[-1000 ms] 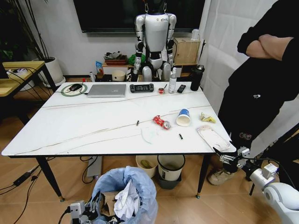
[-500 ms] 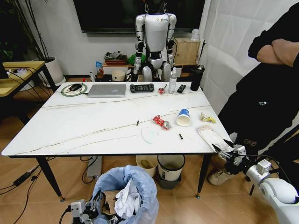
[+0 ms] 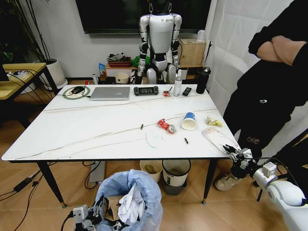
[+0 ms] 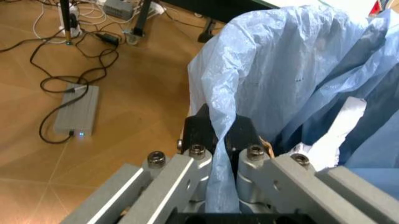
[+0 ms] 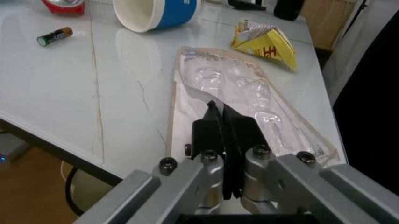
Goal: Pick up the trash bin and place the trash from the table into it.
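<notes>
The left gripper (image 4: 219,140) is low at the near left of the scene, below the table's near edge, its fingers pinched on the rim of the trash bin (image 3: 129,202) through the crinkly light-blue bag (image 4: 281,79). The bin sits in front of the table (image 3: 86,127), near the robot, and crumpled white paper (image 3: 130,207) and a brown cardboard piece (image 3: 111,209) lie inside it.

On the marble-look top, along the far edge from left to right, are a green ring of cable with a mouse inside (image 3: 76,91), a closed laptop (image 3: 110,93), a black controller (image 3: 146,90), a clear bottle (image 3: 177,84) and a dark flask (image 3: 202,80). Nearer the middle right lie a small dark scrap (image 3: 141,127), a thin clear wrapper (image 3: 155,139), the crushed red can (image 3: 166,126), a battery (image 5: 55,36) and the blue-and-white paper cup (image 5: 156,13) on its side. Right of the cup is a crumpled yellow wrapper (image 5: 265,43), and near the right front corner a flat clear plastic blister pack (image 5: 249,109).

The right gripper (image 5: 223,122) is at that right front corner, its fingers pressed together with their tips over the near end of the blister pack; whether they grip its edge cannot be told.

Under the table stand a cream round bin (image 3: 150,169) and a white bin with a black rim.
</notes>
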Tool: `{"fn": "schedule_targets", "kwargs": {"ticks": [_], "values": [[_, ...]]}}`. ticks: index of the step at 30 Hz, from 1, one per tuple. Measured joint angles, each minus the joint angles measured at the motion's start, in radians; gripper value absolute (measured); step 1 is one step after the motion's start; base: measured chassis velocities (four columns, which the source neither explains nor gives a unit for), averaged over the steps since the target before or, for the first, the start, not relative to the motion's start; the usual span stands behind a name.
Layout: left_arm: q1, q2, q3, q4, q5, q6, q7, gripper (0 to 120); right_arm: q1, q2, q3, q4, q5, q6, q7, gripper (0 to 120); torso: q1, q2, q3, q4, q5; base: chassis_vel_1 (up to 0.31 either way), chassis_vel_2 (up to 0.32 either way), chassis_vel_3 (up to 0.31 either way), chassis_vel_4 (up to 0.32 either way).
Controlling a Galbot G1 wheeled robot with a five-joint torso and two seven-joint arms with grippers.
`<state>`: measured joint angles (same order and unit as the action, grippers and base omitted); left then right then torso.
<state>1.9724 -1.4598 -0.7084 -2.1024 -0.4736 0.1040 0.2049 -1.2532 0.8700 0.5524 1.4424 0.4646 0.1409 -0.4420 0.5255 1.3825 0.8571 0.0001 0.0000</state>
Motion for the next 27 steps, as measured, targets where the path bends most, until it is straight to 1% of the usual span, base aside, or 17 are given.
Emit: {"fn": "schedule_targets", "kwargs": {"ticks": [6, 17, 27], "values": [[-0.003, 0.002, 0.004, -0.009, -0.001, 0.004, -0.004, 0, -0.014, -0.002, 0.002, 0.019, 0.018, 0.001, -0.007, 0, 0.0, 0.0, 0.0, 0.0, 0.0, 0.0, 0.0, 0.0, 0.0], [-0.003, 0.009, 0.032, -0.017, -0.005, 0.014, -0.016, 0, -0.067, -0.012, 0.04, 0.11, 0.081, -0.004, -0.024, 0, 0.0, 0.0, 0.0, 0.0, -0.0002, 0.0, 0.0, 0.0, 0.0], [-0.004, 0.018, 0.053, -0.039, -0.034, 0.036, -0.034, 0, -0.076, -0.025, 0.055, 0.139, 0.105, -0.005, -0.03, 0, 0.0, 0.0, 0.0, 0.0, 0.0, 0.0, 0.0, 0.0, 0.0]]}}
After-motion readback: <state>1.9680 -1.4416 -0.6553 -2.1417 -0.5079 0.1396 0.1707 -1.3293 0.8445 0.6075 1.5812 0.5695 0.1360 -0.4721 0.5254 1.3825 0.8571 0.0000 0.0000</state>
